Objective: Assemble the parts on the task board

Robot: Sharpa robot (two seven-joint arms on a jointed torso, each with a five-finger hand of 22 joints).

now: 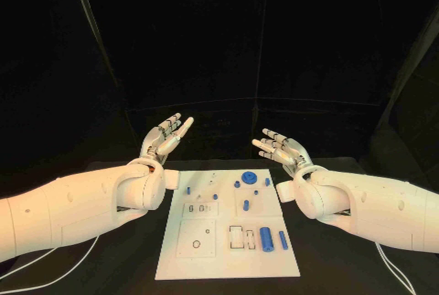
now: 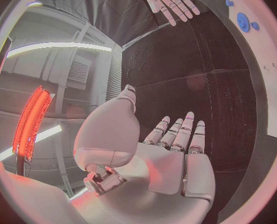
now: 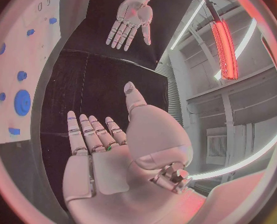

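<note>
On a black worktop point(image 1: 110, 269), the white board point(image 1: 229, 257) lies between and below two raised, empty hands, left hand point(image 1: 167, 137) and right hand point(image 1: 281, 149), fingers spread; blue parts point(image 1: 265, 238) rest on the board, nearer the right hand.

A black desk point(image 1: 329, 269) carries everything and runs back to a far edge, behind which hangs a dark backdrop point(image 1: 275, 54) crossed by thin pale seams. White cables point(image 1: 55, 269) trail over the desk at its near left corner, and another white cable point(image 1: 395, 275) lies at its near right corner. The left wrist view shows the same dark backdrop marked by faint straight lines, and the right wrist view shows it too point(image 3: 95, 84).
</note>
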